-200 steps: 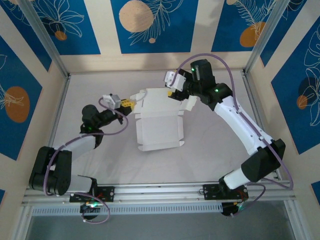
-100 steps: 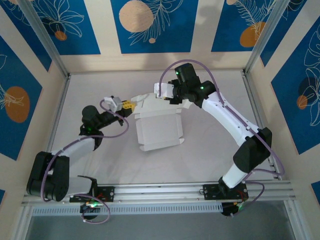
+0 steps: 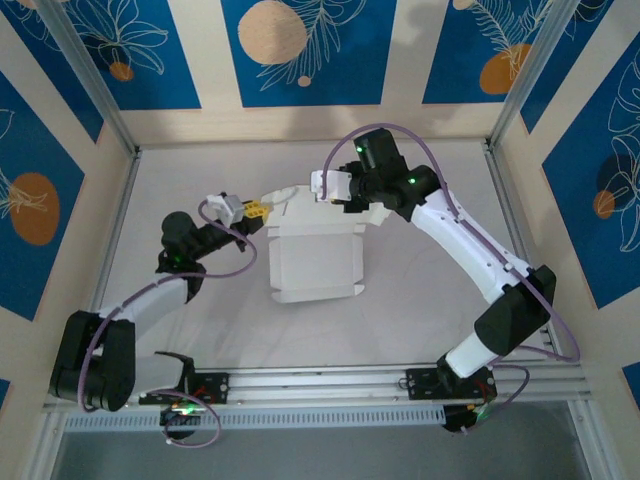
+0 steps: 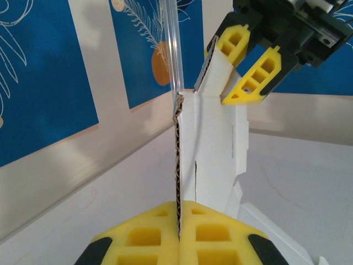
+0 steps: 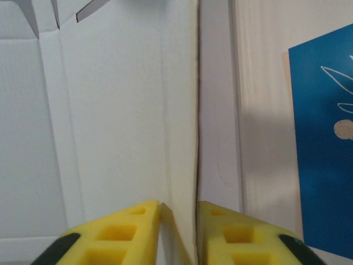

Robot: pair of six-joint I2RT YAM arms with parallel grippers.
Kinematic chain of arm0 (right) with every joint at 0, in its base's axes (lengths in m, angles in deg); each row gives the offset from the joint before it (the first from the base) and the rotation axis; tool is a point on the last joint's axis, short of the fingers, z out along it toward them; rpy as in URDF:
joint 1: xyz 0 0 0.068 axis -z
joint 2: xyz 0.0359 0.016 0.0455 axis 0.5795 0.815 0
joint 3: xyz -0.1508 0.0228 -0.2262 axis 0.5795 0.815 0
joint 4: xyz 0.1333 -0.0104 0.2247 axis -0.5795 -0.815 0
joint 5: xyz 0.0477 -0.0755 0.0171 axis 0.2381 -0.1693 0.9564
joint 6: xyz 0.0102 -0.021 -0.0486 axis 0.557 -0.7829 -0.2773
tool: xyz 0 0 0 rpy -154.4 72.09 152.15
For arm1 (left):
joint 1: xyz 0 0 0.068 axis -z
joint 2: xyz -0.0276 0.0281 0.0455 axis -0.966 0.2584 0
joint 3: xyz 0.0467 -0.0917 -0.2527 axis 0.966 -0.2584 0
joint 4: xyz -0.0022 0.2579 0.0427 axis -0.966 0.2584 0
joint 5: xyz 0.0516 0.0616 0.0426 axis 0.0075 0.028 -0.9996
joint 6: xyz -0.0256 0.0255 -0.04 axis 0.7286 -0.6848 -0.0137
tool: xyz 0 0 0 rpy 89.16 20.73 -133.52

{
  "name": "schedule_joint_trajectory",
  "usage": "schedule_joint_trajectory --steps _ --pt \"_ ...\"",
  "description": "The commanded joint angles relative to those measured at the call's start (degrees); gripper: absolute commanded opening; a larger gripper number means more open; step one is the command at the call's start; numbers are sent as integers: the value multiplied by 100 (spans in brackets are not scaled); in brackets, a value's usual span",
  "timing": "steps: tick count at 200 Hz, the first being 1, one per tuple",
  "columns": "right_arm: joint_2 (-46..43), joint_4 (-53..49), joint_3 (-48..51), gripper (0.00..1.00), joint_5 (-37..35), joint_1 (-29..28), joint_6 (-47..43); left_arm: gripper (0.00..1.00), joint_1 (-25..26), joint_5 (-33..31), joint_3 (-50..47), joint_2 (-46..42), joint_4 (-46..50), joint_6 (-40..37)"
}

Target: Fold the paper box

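Observation:
The paper box (image 3: 313, 262) is a white die-cut card sheet lying in the middle of the table, its far flaps raised. My left gripper (image 3: 258, 211) is at the box's far-left corner. In the left wrist view this gripper (image 4: 179, 232) is shut on the corrugated edge of an upright flap (image 4: 212, 160). My right gripper (image 3: 342, 197) is at the far edge of the box, and the left wrist view shows it (image 4: 220, 74) part open around the top of the same raised card. In the right wrist view its yellow fingers (image 5: 179, 221) are part open on both sides of a standing panel (image 5: 110, 121).
The pale table (image 3: 200, 310) is ringed by a metal frame (image 3: 110, 230) and low walls with blue panels. Purple cables loop over both arms. Bare table lies in front of the box and to its right (image 3: 430, 290).
My right gripper moved slightly at the box's far edge and partly closed around the raised card. The left gripper kept its grip; the box shifted slightly.

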Motion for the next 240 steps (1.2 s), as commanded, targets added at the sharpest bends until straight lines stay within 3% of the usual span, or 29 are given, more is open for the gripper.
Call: schedule_joint_trajectory --steps 1,118,134,149,166,182,209,219,229,240 --pt "-220 46 100 28 -9 -11 0 0 72 33 -62 -147 134 -198" --pt "-70 139 259 24 -15 24 110 0 151 -31 -110 -231 124 -318" --pt "-42 154 258 17 -12 23 120 0 160 -39 -98 -230 132 -332" --pt "-62 214 259 1 -86 25 139 0 160 -84 -79 -232 198 -318" --pt "-98 277 268 0 -185 25 116 0 160 -349 -22 -300 310 -92" --pt "-124 291 272 0 -261 6 84 31 160 -924 419 -620 1519 347" --pt "-163 368 344 0 -444 -21 98 52 160 -1997 1293 -1133 3649 893" --pt "-169 391 372 0 -502 -19 86 52 152 -2383 1560 -1301 4281 1136" --pt "-185 441 410 0 -535 -35 105 44 155 -2716 1873 -1433 4890 1474" --pt "-178 438 417 0 -555 -52 138 25 151 -3105 2157 -1546 5308 2171"
